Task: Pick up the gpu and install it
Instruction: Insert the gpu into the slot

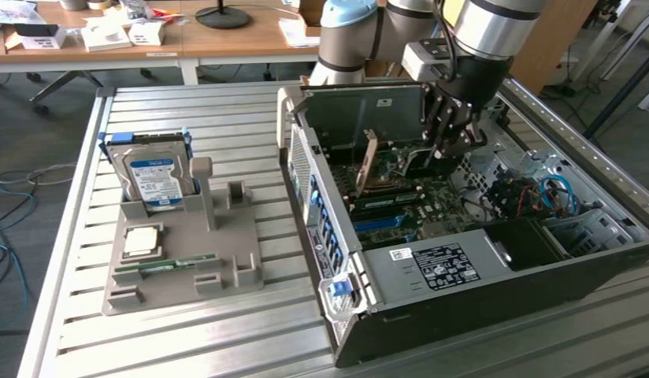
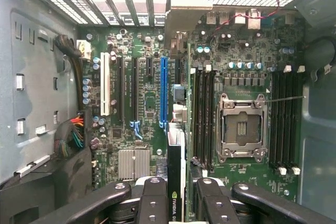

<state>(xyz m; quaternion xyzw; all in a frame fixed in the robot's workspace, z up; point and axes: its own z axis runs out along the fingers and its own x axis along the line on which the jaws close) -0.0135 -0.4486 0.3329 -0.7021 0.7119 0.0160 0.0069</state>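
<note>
My gripper [image 1: 447,150] reaches down into the open computer case [image 1: 493,268], over the motherboard [image 1: 409,197]. It is shut on the gpu [image 2: 176,182], a thin dark card seen edge-on between the two black fingers [image 2: 155,198]. In the wrist view the card runs from the fingers toward the rear slot openings, just beside the long blue slot [image 2: 164,93] and over the dark slot next to it. Whether its edge touches the slot I cannot tell. In the exterior view the gpu [image 1: 372,161] is held upright in the gripper.
A grey fixture [image 1: 183,252] at the exterior view's left holds the silver hard drive [image 1: 151,177], a processor chip [image 1: 142,240] and a green memory stick [image 1: 167,264]. The processor socket [image 2: 242,127], memory slots and cable bundles [image 2: 71,135] flank the card inside the case.
</note>
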